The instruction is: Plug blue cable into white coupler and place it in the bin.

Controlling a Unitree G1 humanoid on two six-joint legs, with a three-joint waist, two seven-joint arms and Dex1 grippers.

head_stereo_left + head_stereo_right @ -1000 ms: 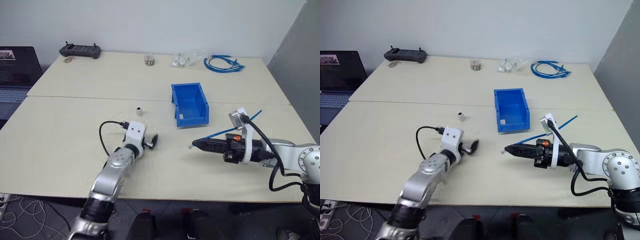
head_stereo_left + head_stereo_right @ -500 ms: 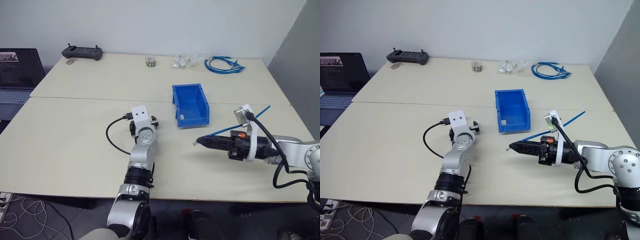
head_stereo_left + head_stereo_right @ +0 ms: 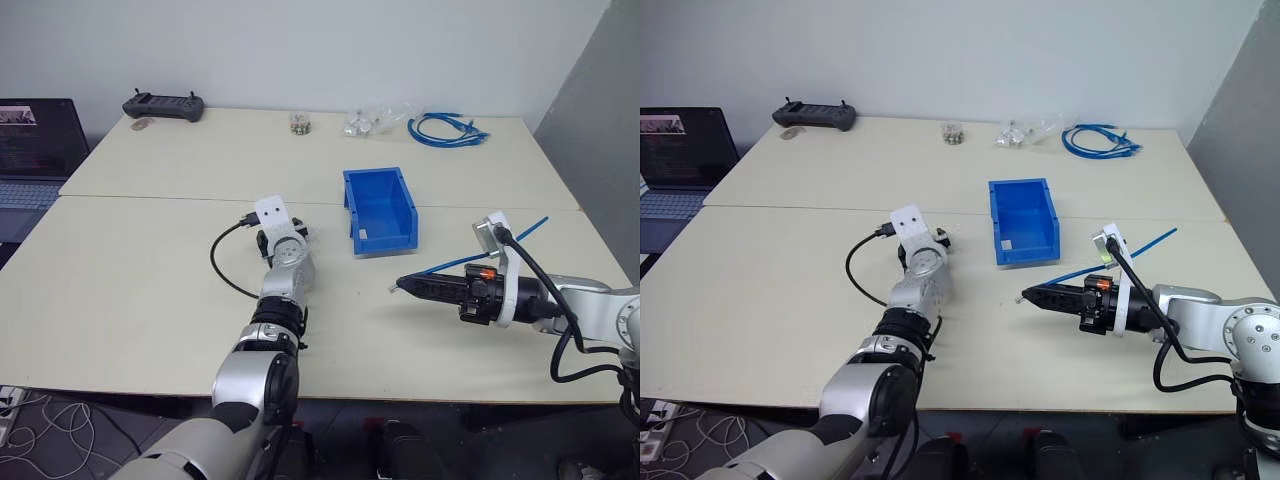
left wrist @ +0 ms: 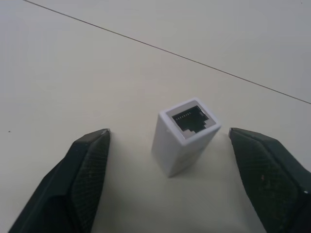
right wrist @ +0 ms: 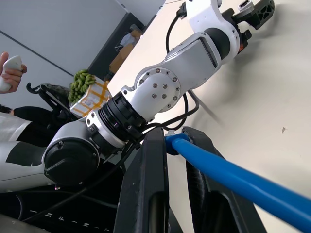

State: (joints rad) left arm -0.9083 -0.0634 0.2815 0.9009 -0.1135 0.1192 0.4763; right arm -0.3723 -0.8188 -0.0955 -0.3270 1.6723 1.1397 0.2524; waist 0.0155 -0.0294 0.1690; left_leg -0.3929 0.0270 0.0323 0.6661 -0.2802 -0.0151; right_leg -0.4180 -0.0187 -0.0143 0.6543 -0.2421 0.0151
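One table [image 3: 140, 290] made of two joined tabletops. One white coupler [image 4: 185, 134]. One blue cable [image 3: 470, 258], single and nearly straight. One coiled bundle of blue cables [image 3: 446, 128]. One blue bin [image 3: 380, 209] carrying one white label. One black handheld controller [image 3: 162, 103]. One laptop [image 3: 35, 140] at the table's edge. One small jar [image 3: 298, 122]. One cluster of clear bagged parts [image 3: 372, 119]; the count of bags cannot be told. Two robot grippers: left gripper [image 4: 170, 160], right gripper [image 3: 400, 286].
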